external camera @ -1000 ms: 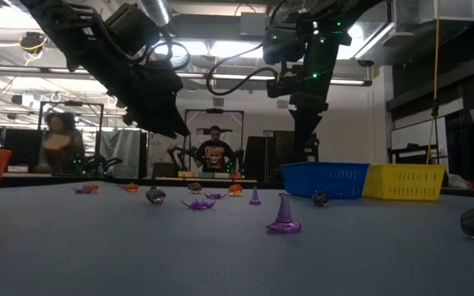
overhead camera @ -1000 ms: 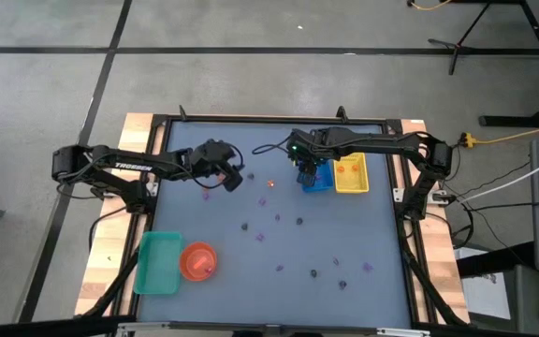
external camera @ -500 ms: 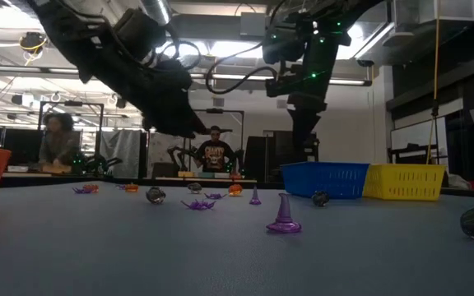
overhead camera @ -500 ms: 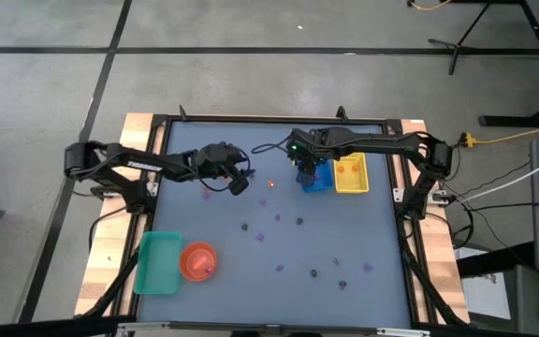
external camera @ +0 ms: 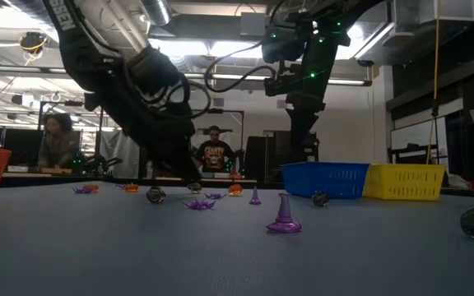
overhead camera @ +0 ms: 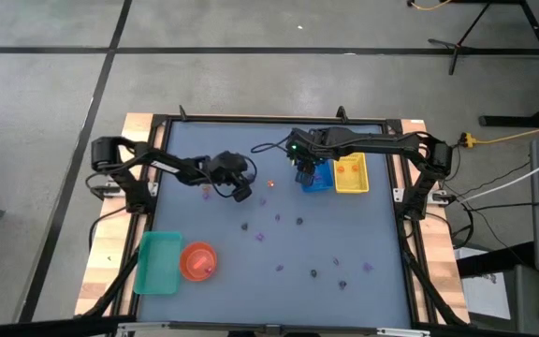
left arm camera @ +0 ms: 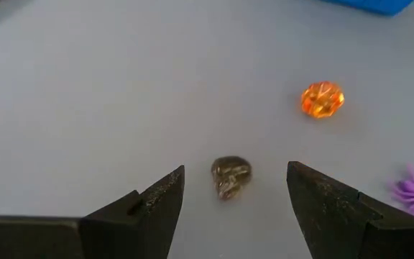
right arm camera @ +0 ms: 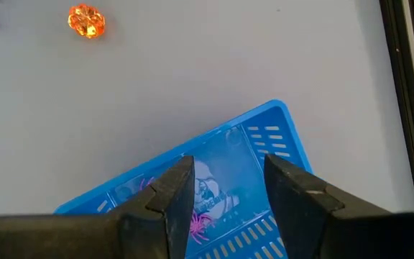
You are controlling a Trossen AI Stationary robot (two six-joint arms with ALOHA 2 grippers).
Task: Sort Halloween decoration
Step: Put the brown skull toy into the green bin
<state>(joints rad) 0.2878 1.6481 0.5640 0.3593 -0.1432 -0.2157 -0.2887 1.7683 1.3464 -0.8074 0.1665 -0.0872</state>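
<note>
Grey table top: (overhead camera: 344,234) mostly unsorted; purple, orange and dark pieces of the Halloween decoration lie scattered well apart from the blue slotted plastic tray (overhead camera: 318,178).
Yellow slotted plastic tray: (overhead camera: 351,174) touching the blue tray's side, a few orange pieces inside.
Blue tray contents: (right arm camera: 214,188) at least one purple spider-like piece (right arm camera: 201,224), so a start is made, I judge.
Right gripper: (right arm camera: 227,188) hovers over the blue tray, fingers parted, empty.
Left gripper: (left arm camera: 234,193) away from the blue tray, low over the table, fingers wide apart.
Dark translucent bead: (left arm camera: 230,176) between the left fingers, ungripped.
Orange faceted bead: (left arm camera: 322,98) near it, toward the blue tray.
</note>
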